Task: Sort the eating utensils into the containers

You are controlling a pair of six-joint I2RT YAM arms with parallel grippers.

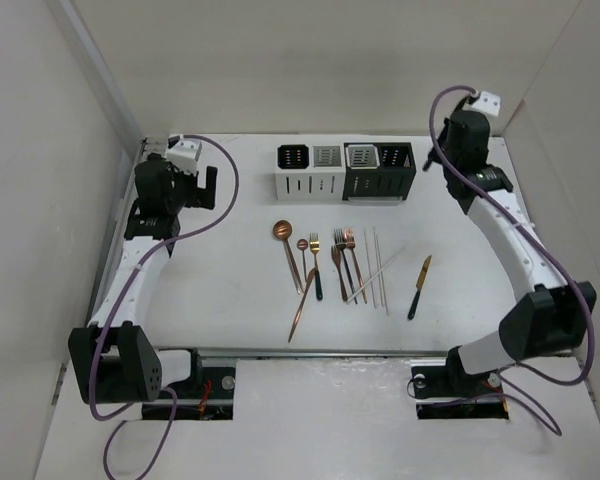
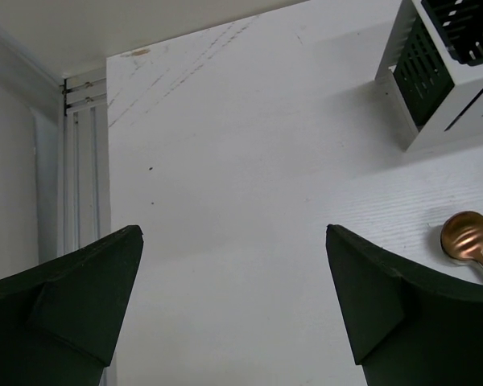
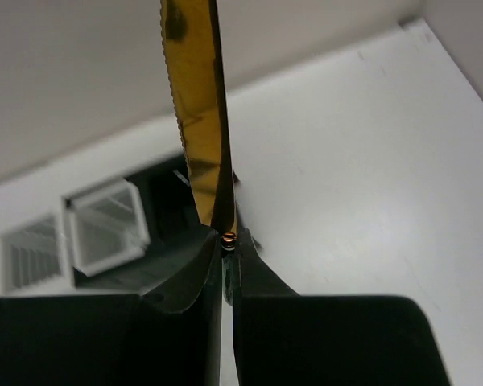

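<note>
Eating utensils (image 1: 317,275) lie in a loose fan at mid-table, in front of the row of four containers (image 1: 365,185) set along the far side. Among them are copper spoons and forks, some dark-handled, thin white sticks (image 1: 379,270) and, a little to the right of the rest, a dark-handled knife (image 1: 420,287) with a gold blade. My right gripper (image 3: 225,241), out near the far right of the table beside the black-sided end of the row, is clamped tight on a gold blade (image 3: 197,104). The blade stands straight up out of my fingertips in the wrist view, its serrated edge to the left. A white slotted holder (image 3: 105,221) and a dark one show behind it. The top view does not show this piece clearly. My left gripper (image 2: 233,233) hangs over the white tabletop (image 2: 225,161) at the far left, jaws spread wide and gripping nothing. The round bowl of a copper spoon (image 2: 465,236) shows at the right edge of that wrist view, and a white-sided holder (image 2: 443,129) sits in its upper right corner, both well apart from my fingers (image 2: 88,297)
</note>
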